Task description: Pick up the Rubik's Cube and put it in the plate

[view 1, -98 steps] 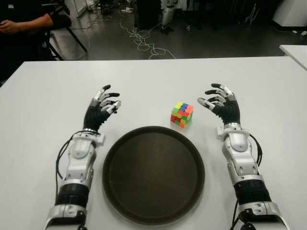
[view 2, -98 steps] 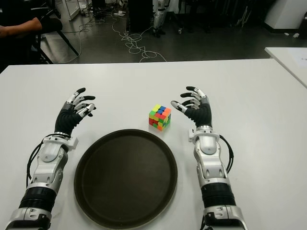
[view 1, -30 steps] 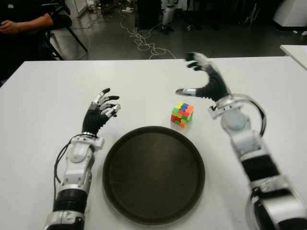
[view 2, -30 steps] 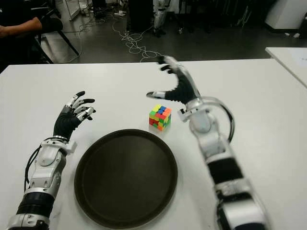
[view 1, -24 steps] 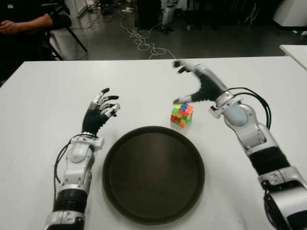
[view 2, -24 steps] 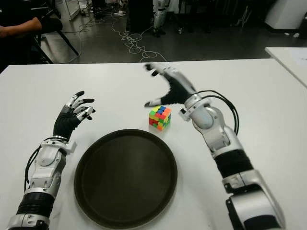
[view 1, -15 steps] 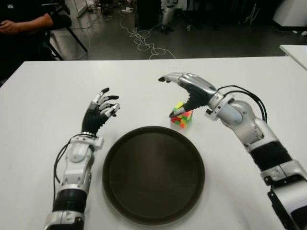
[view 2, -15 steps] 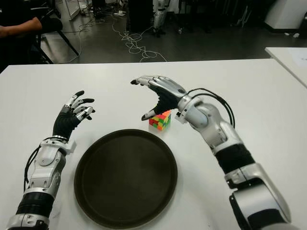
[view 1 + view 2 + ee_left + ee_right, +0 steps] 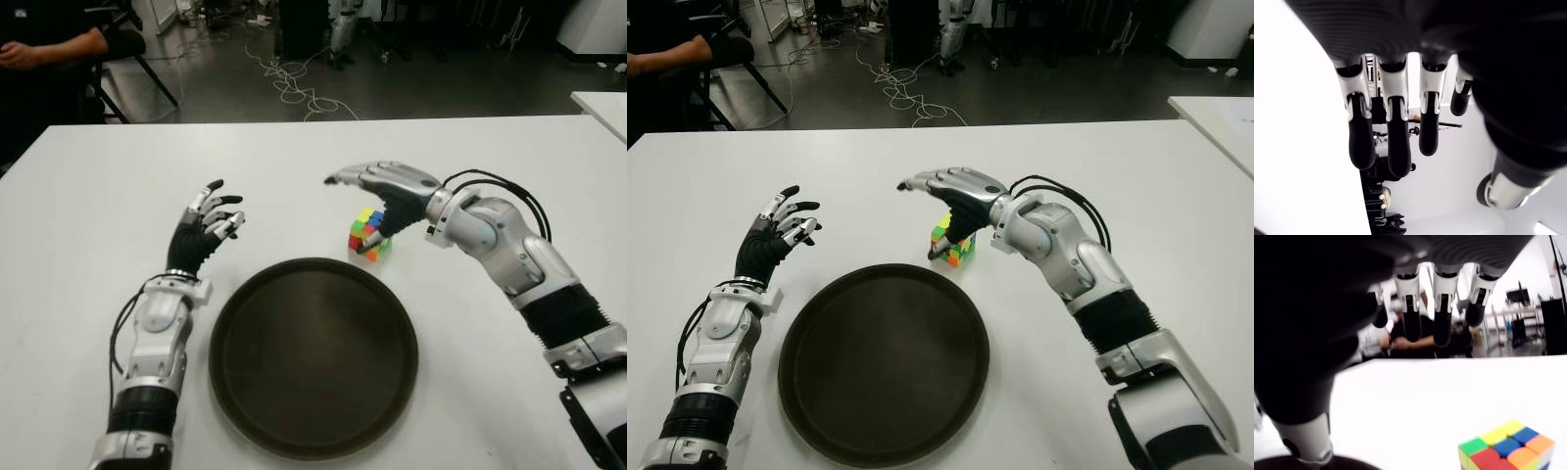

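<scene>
Cube [image 9: 368, 233]: sat on the white bench [image 9: 88, 196], just beyond the plate's [image 9: 313, 357] far rim.
Right hand [image 9: 384, 193]: arched over the cube, fingers spread, thumb beside its near face, gripping nothing.
Left hand [image 9: 206, 224]: left of the plate, fingers loose, empty.

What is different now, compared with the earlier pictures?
The right hand started above the table to the right of the Rubik's Cube, swung across and came down over it, fingers spread, thumb at the near side; no grasp yet. The cube, the plate and the left hand stayed where they were.
</scene>
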